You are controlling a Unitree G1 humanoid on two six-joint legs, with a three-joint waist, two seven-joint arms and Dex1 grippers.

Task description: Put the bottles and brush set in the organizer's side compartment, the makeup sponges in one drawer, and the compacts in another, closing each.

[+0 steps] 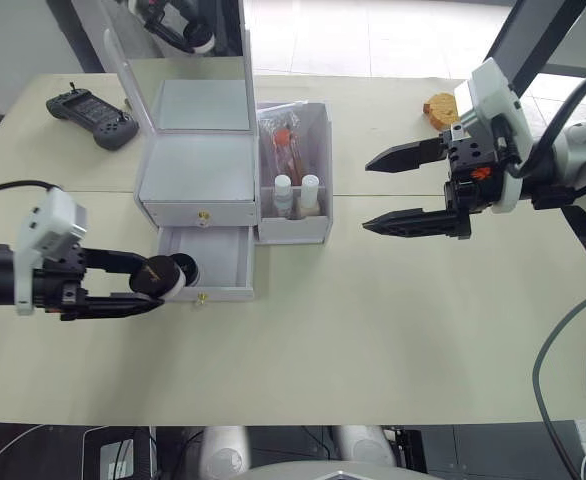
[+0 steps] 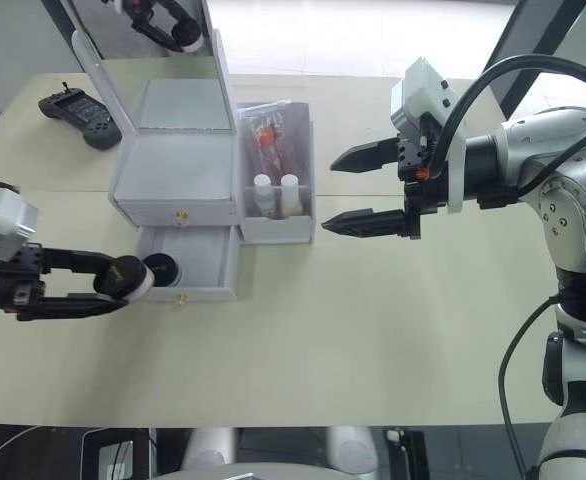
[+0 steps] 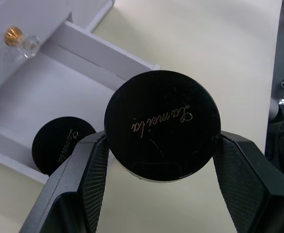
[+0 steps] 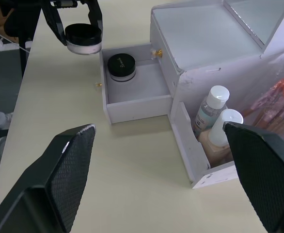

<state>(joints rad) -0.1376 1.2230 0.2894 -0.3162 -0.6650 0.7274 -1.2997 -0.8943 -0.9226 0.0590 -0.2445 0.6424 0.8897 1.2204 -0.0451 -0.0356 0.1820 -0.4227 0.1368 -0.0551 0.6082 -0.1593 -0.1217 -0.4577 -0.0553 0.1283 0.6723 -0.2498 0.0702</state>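
Left gripper (image 1: 161, 287) clamped on a round black compact (image 1: 159, 277) beside the open lower drawer (image 1: 216, 262) of the white translucent organizer (image 1: 198, 180). Gold script on its glossy lid legible from the left wrist; second compact (image 4: 121, 66) inside the drawer. Right gripper (image 1: 399, 190) spread wide, empty — bottles (image 4: 215, 119) and brush set (image 4: 282, 104) in the side compartment (image 1: 295, 226).

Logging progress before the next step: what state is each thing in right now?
Lower drawer: open, one compact inside.
Upper drawer: shut.
Mirror lid: raised.
Other compact: held in left gripper.
Right gripper: open, empty.
Bottles: upright in the side compartment.
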